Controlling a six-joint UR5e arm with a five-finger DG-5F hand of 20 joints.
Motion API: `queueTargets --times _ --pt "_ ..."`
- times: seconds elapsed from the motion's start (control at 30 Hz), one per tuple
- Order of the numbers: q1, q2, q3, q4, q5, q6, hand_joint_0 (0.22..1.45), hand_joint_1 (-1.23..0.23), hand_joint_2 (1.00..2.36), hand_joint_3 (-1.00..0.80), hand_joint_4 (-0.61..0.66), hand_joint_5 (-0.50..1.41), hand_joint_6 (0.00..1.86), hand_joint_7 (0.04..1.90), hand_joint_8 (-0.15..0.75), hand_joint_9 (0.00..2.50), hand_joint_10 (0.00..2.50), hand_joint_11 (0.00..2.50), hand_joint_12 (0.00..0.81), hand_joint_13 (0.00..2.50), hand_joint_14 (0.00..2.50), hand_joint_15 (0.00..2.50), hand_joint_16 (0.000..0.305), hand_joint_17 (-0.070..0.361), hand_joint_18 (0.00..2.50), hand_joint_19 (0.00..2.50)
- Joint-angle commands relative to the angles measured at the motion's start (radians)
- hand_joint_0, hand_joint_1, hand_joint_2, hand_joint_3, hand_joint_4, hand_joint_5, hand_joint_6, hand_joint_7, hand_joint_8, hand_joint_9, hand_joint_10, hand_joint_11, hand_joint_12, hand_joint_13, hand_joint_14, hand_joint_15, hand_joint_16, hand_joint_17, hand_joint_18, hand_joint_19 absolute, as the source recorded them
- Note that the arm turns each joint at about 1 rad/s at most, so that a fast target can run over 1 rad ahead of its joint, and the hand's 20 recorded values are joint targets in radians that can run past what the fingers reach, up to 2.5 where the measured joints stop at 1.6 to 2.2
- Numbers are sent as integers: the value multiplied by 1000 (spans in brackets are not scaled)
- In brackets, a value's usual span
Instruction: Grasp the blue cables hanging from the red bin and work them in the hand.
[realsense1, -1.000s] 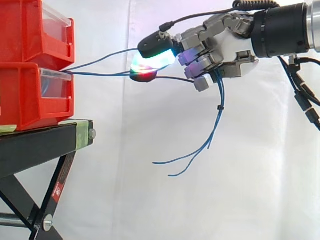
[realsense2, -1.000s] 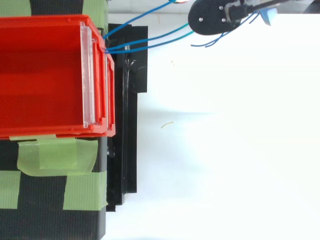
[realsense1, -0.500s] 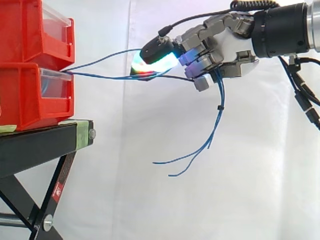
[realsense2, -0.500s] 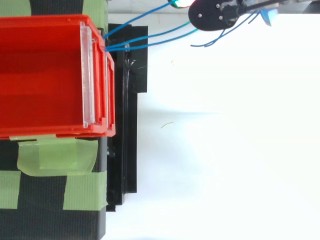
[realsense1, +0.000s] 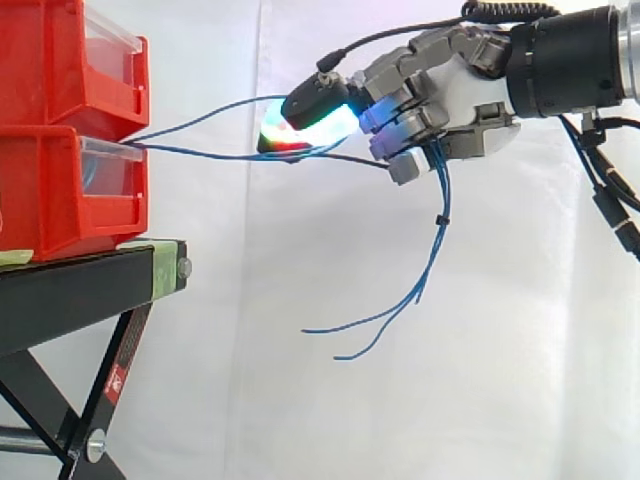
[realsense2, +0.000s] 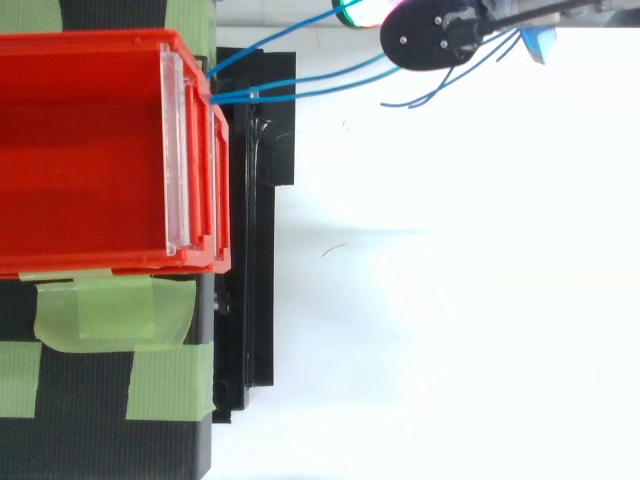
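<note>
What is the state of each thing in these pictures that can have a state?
robot hand: shut, fingers curled round the blue cables.
blue cables: held, spanning from the red bins to the robot hand, loose ends hanging below it.
red bins: stacked on the black stand, upper one open on top.
black stand: standing, with green tape on its top.

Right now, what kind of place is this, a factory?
Probably a robot test lab, not a factory: a white curtain hangs behind, red bins sit on a black stand, and a robot hand grips blue cables.
</note>
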Motion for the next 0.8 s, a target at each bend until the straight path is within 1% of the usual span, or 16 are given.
queueTargets --times 0.0,0.07,0.13,0.3,0.37,0.47,0.5,0.53,0.77 --pt "5 0 0 -19 0 47 1299 -713 1131 492 183 203 541 1154 430 1603 2500 2500 727 1909 2500 1975 224 168 2202 725" --pt "5 3 0 -48 -6 79 1299 -713 1132 494 183 207 540 1151 430 1603 2500 2500 727 1909 2500 1975 224 168 2202 725" --pt "7 3 1 -51 -17 101 1300 -713 1131 496 183 207 540 1153 430 1603 2500 2500 727 1909 2500 1975 224 168 2202 725" --pt "10 3 1 -51 -29 136 1298 -713 1135 492 183 214 536 1162 430 1603 2500 2500 727 1909 2500 1975 224 168 2202 725" --pt "11 3 5 -53 -31 144 1298 -713 1137 490 182 221 537 1160 430 1603 2500 2500 727 1909 2500 1975 224 168 2202 725" --pt "10 2 26 -60 -34 147 1296 -713 1142 481 179 226 537 1160 430 1603 2500 2500 727 1909 2500 1975 224 168 2202 725" --pt "8 3 29 -66 -37 145 1300 -713 1124 493 180 226 538 1160 430 1603 2500 2500 727 1909 2500 1975 224 168 2202 725" --pt "7 3 29 -80 -42 144 1301 -714 1122 471 178 230 535 1160 430 1603 2500 2500 727 1909 2500 1975 224 168 2202 725" --pt "5 3 31 -86 -40 144 1320 -711 1072 484 177 255 526 1170 430 1603 2500 2500 727 1909 2500 1975 224 168 2202 725"
